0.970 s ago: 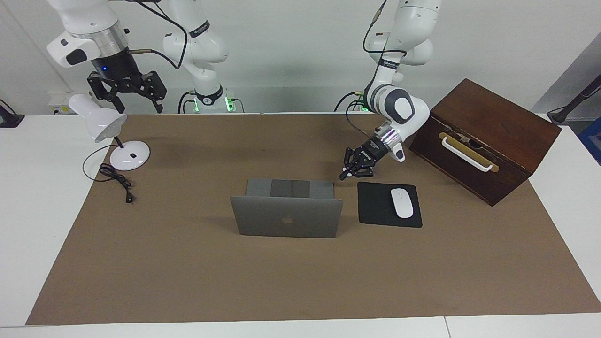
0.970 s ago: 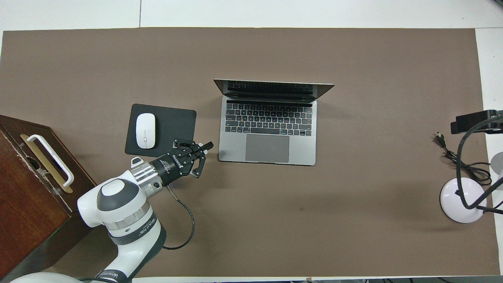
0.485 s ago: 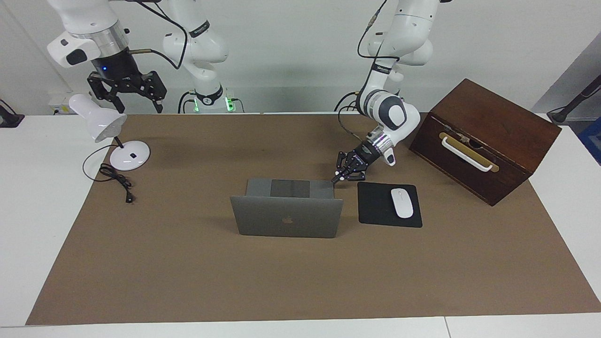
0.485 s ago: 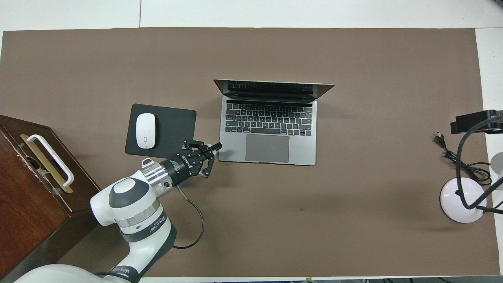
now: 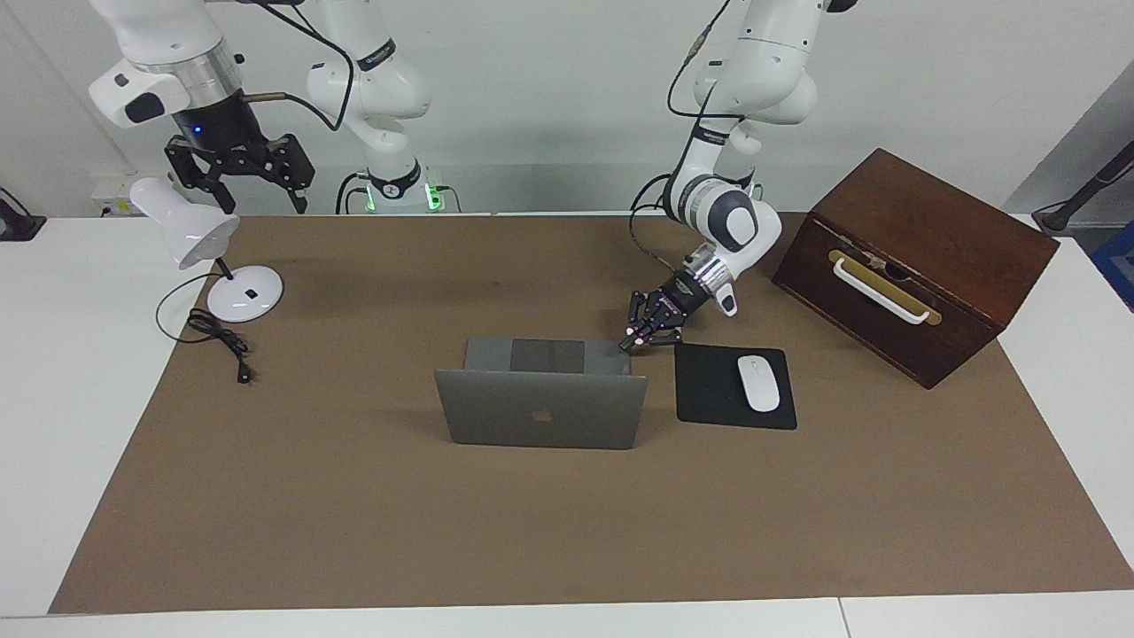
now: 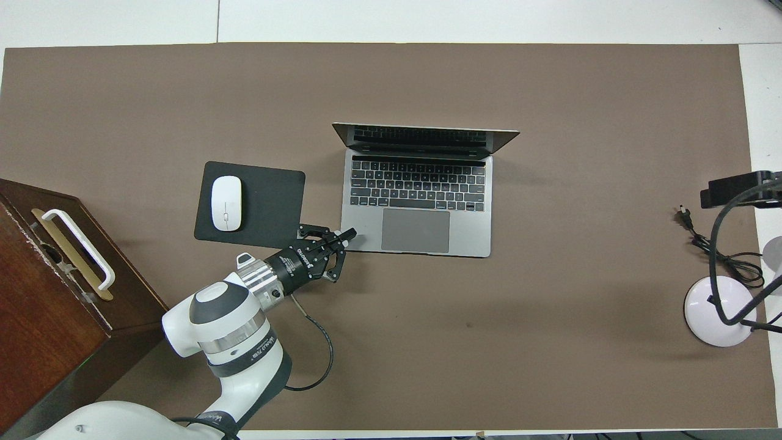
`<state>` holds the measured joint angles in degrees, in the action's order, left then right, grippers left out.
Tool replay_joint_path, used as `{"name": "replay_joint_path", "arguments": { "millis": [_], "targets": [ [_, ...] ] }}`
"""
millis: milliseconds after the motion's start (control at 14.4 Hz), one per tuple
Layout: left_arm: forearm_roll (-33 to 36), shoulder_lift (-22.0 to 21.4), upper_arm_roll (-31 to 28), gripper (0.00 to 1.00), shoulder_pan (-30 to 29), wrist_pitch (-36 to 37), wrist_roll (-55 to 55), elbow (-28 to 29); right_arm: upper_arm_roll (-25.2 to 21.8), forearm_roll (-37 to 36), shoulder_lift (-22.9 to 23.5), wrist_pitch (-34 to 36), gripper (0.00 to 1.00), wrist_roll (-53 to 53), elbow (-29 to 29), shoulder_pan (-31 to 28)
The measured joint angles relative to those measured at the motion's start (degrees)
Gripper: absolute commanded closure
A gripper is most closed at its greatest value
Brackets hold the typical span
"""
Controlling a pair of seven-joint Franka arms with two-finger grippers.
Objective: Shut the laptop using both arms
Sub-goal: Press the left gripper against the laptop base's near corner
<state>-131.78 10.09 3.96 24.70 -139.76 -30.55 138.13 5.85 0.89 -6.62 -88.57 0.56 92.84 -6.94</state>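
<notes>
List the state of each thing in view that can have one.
laptop: open, lid upright.
left hand: shut, at the laptop's base corner nearest the mouse pad.
right hand: open, raised above the lamp, waiting.
wooden box: closed.
lamp: unplugged, off.

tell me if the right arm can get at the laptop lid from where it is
Probably yes: the right gripper hangs open over the lamp, and only bare mat lies between it and the laptop.

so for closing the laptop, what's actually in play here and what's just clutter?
In play:
- laptop, lid up
- left gripper, shut, at the laptop's near corner
- right gripper, open, waiting over the lamp

Clutter:
- mouse pad
- mouse
- lamp
- wooden box
</notes>
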Motion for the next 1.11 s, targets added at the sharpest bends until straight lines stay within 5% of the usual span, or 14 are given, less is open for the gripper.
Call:
{"name": "replay_joint_path", "arguments": {
  "millis": [1109],
  "targets": [
    [-3.3, 1.85, -0.26, 1.0, 0.35, -0.14, 5.5, -0.04, 0.0, 0.0, -0.01, 0.0, 0.0, 0.0, 0.0, 0.0]
  ]
}}
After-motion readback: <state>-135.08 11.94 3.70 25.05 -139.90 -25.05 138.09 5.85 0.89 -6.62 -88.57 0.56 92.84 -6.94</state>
